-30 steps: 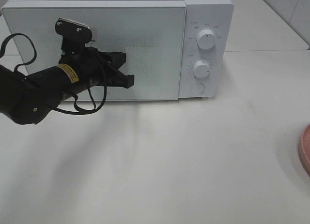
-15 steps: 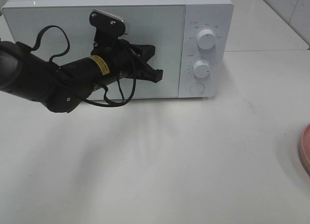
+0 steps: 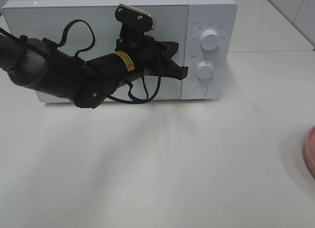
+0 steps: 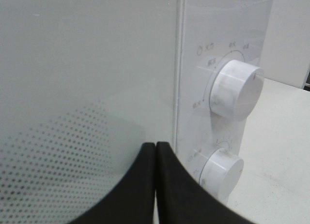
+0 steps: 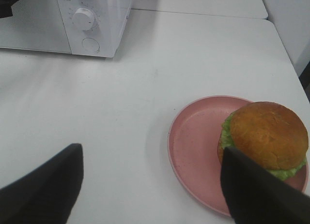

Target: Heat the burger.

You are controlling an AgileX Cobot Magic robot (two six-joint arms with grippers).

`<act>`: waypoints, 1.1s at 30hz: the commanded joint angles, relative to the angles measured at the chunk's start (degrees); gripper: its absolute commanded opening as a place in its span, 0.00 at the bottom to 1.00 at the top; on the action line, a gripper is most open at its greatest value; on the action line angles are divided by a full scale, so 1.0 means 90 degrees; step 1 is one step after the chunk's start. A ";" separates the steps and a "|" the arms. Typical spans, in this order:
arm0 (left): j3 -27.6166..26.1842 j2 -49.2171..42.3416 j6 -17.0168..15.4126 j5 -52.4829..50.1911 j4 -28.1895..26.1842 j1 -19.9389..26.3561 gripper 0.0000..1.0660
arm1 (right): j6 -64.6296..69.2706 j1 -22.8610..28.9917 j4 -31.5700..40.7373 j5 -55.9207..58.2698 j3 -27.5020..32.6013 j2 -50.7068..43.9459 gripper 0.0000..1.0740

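left pincer [image 3: 183, 72] moved to microwave [image 3: 211, 11] door edge.

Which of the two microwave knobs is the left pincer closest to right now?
The lower knob: the shut left pincer has its tips right beside it at the door's edge, while the upper knob sits higher on the panel.

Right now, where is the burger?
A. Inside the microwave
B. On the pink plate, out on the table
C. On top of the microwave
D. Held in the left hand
B: the burger sits on the pink plate on the table, and the microwave door is shut.
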 commanded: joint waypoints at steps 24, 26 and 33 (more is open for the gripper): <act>0.2884 -0.3285 -0.0064 0.1509 -0.0490 -0.0751 0.93 | 0.0045 -0.0038 0.0006 -0.0038 0.0019 -0.0172 0.70; 0.3272 -0.3902 -0.0032 0.2336 -0.0427 -0.0751 0.93 | 0.0045 -0.0038 0.0006 -0.0038 0.0019 -0.0172 0.70; 0.3323 -0.4679 0.0000 0.4584 0.0433 -0.0732 0.92 | 0.0045 -0.0038 0.0006 -0.0038 0.0019 -0.0172 0.70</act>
